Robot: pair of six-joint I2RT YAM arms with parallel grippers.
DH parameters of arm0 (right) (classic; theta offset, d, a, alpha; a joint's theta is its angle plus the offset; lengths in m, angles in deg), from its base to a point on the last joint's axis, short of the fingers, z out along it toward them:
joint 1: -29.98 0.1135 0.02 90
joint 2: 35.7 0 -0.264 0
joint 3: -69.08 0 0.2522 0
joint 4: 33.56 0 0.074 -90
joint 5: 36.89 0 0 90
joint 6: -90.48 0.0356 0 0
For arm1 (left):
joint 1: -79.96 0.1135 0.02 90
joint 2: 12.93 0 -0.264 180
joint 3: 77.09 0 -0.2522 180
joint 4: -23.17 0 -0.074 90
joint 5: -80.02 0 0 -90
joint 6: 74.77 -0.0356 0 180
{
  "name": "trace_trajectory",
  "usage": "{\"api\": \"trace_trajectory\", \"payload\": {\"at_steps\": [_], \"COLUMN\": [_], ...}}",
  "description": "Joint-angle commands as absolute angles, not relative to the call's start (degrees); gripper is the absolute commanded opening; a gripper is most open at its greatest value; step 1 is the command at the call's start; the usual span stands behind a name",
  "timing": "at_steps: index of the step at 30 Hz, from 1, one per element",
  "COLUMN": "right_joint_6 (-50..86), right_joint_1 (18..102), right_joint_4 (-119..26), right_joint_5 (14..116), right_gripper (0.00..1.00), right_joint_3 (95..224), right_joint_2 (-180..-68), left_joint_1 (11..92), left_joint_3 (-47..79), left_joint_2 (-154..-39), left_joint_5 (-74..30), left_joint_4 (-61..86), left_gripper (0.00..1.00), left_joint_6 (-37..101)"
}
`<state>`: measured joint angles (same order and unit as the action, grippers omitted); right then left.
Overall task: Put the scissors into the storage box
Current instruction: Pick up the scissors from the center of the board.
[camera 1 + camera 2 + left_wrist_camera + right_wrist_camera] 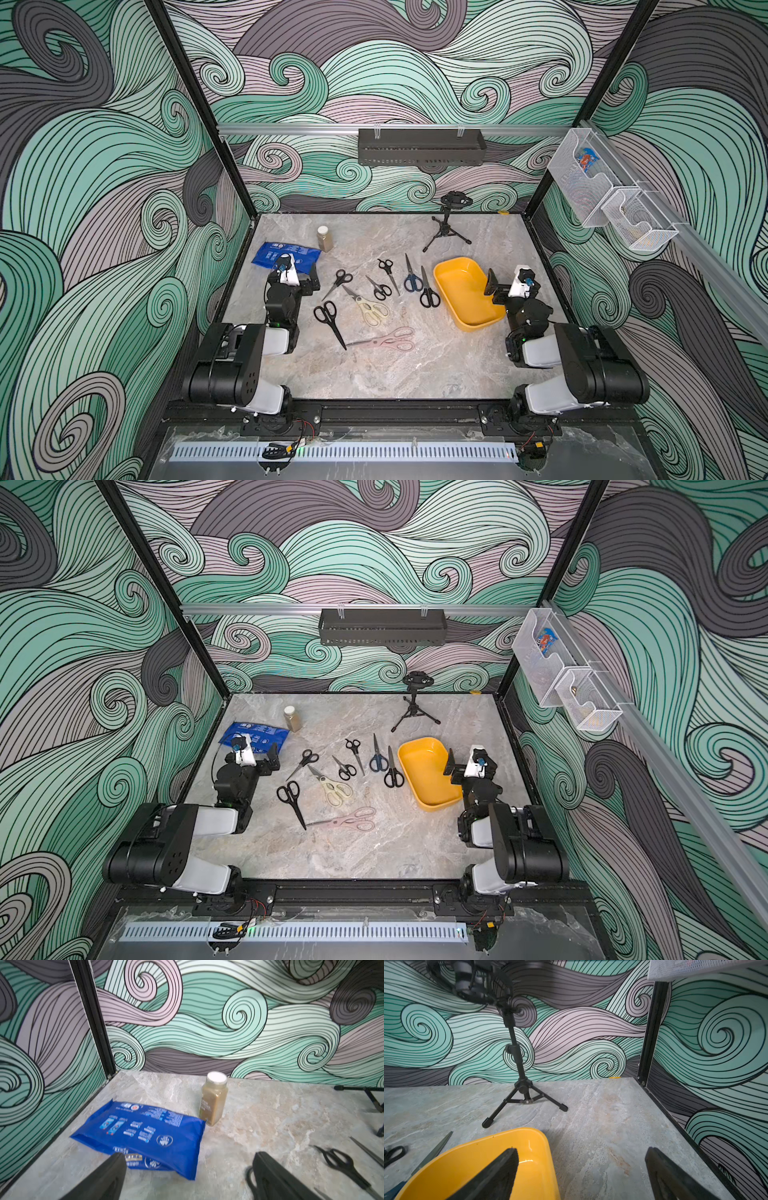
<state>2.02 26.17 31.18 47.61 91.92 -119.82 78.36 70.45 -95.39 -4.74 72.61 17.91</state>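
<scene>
worktop (395, 374): marble-look slab, arms based at near edge. blk perforated tray (419, 147) hangs on back-wall rail; contents not visible. storage box (461, 286): yellow tub on robot's R side of worktop, only its bare yellow floor shows inside. 2 white mesh baskets on R-wall rail: far basket (582, 203) holds a blue/orange packet (587, 160); near basket (623, 220) has smth yellowish at bottom, can't ID. blue pouch (266, 253) lies flat back-L; L tool (189, 1154) hovers over its near edge, jaws spread wide, nothing held. R tool (582, 1150) also spread wide, nothing held: one finger (500, 1172) above box interior, other past the rim above worktop. mini tripod (446, 228) stands behind box. scissors (379, 289): 8 prs, all flat on worktop, outside box, btwn the arms. big blk pair (328, 318) + pink pair (386, 340) nearest front; cream pair (368, 309) mid; blue-handled pair (412, 278) and a blk pair (428, 291) just beside box's L wall. bottle (324, 239): upright, white cap, tan fill, just beside pouch.
</scene>
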Motion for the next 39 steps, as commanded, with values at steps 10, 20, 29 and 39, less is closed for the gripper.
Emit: {"api": "trace_trajectory", "payload": {"at_steps": [10, 20, 29, 39], "right_joint_6": [13.6, 16.9, 16.7, 14.9], "right_joint_1": [33.1, 49.9, 63.3, 63.4], "right_joint_4": [-11.5, -52.8, -73.2, -83.4], "right_joint_5": [44.4, 49.6, 51.6, 51.1], "right_gripper": [0.91, 0.82, 0.58, 0.39], "right_joint_3": [112.6, 135.1, 143.2, 151.7], "right_joint_2": [-106.7, -113.5, -122.0, -135.3], "left_joint_1": [76.5, 70.2, 68.3, 68.4], "left_joint_3": [35.0, 32.6, 37.9, 37.5], "left_joint_2": [-97.2, -103.5, -101.4, -103.3], "left_joint_5": [-13.1, -24.8, -21.5, -20.5], "left_joint_4": [24.0, 8.3, 7.5, 8.6], "left_gripper": [0.99, 0.99, 0.99, 0.99], "left_joint_6": [35.2, 45.3, 41.6, 40.9]}}
